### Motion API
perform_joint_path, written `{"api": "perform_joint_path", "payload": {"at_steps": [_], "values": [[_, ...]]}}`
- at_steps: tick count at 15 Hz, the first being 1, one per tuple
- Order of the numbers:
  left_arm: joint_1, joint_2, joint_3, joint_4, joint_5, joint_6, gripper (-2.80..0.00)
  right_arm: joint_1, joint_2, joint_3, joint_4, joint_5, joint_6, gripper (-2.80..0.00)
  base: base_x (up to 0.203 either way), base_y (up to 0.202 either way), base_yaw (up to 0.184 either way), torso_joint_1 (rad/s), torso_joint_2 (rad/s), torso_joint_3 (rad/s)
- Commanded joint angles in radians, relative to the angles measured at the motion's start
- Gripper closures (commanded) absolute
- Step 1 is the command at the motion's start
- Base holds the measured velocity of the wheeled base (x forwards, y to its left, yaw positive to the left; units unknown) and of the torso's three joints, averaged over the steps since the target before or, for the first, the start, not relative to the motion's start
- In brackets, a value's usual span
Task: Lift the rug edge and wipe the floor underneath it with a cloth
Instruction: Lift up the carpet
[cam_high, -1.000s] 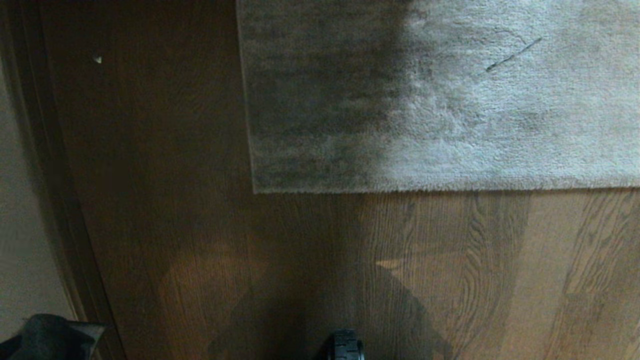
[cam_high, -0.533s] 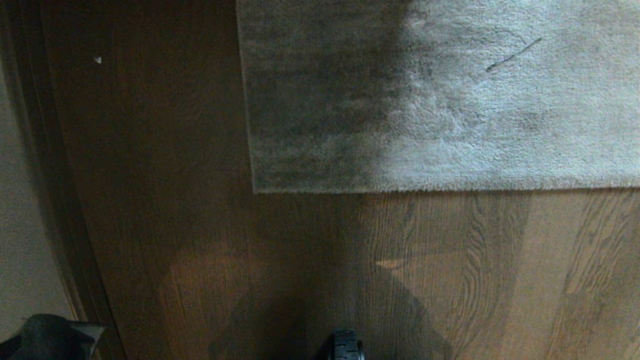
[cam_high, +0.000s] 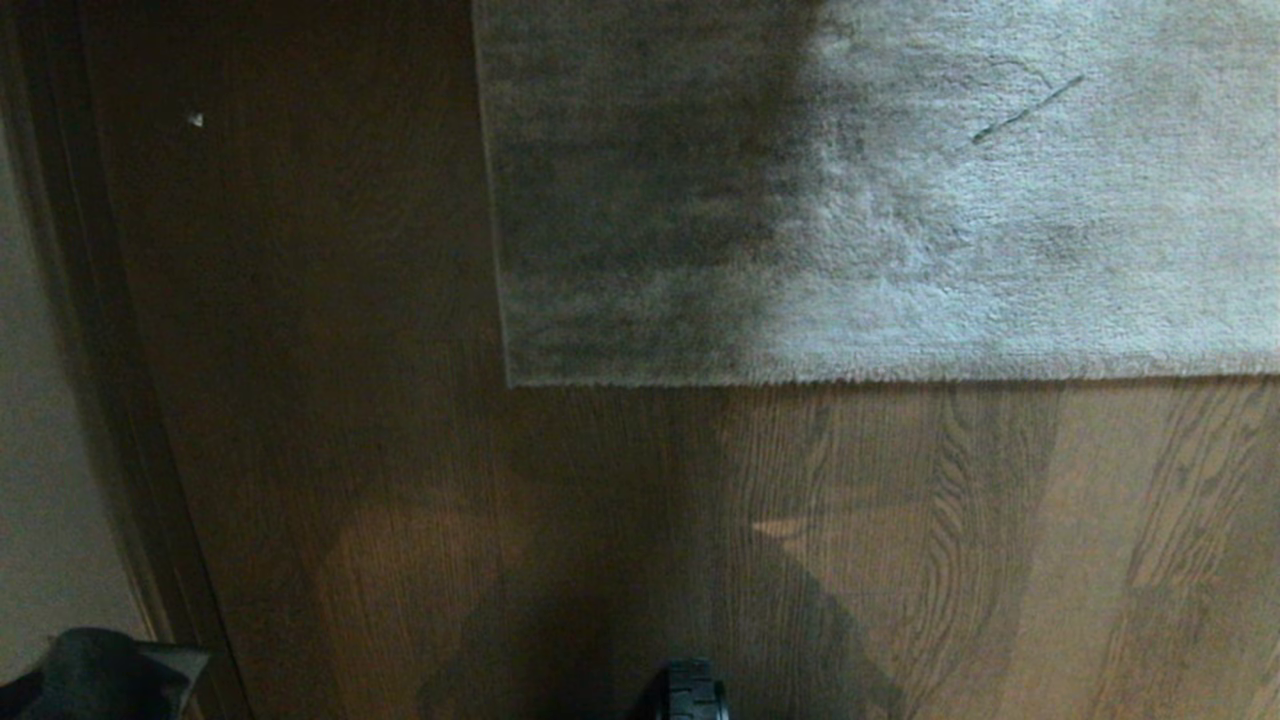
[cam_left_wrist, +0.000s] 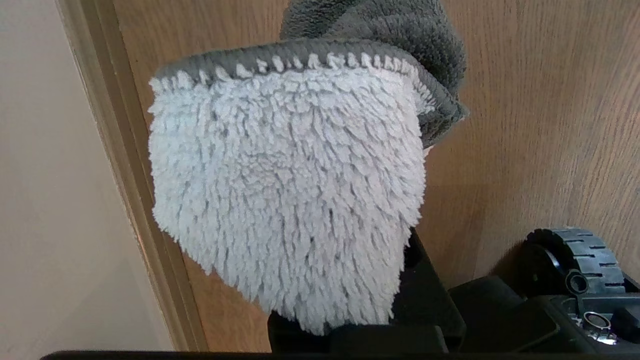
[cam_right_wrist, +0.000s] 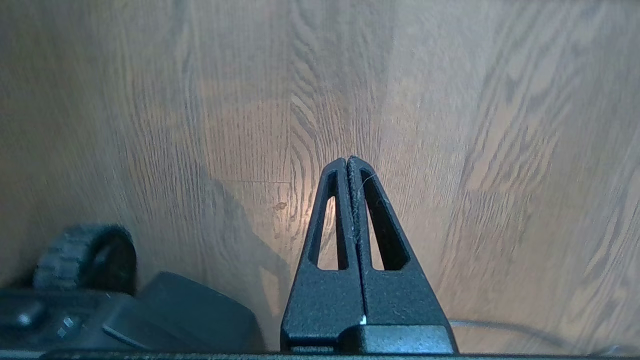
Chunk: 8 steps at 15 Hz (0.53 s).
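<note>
The light grey plush rug (cam_high: 900, 200) lies flat on the brown wooden floor (cam_high: 400, 450). Its near rug edge (cam_high: 850, 380) runs straight to a corner (cam_high: 512, 382). In the left wrist view the cloth (cam_left_wrist: 285, 190), fluffy pale grey-white with a darker grey rim, drapes over my left gripper (cam_left_wrist: 350, 280), which is shut on it. Only one black finger (cam_left_wrist: 425, 295) shows beside it. My right gripper (cam_right_wrist: 347, 161) is shut and empty, hanging over bare floor (cam_right_wrist: 500, 150). Neither gripper is near the rug.
A pale wall with a dark baseboard (cam_high: 120, 400) runs along the left. A dark bundle (cam_high: 90, 675) sits at the head view's lower left corner. The base's black wheel (cam_high: 692, 690) shows at the bottom. A thin dark strand (cam_high: 1025, 110) lies on the rug.
</note>
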Motion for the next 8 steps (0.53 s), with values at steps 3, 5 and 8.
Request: {"api": "perform_joint_path", "payload": {"at_steps": [3,5,8], "values": [[0.000,0.000,0.000,0.000,0.000,0.000,0.00,0.001,0.059,-0.058,0.001,0.085,-0.021,0.00,0.000,0.000,0.000,0.000,0.00,0.000],[0.000,0.000,0.000,0.000,0.000,0.000,0.00,0.001,0.185,-0.119,-0.013,0.192,-0.014,0.00,0.000,0.000,0.000,0.000,0.00,0.000],[0.000,0.000,0.000,0.000,0.000,0.000,0.00,0.001,0.404,-0.204,-0.068,0.391,-0.009,0.00,0.000,0.000,0.000,0.000,0.00,0.000]]}}
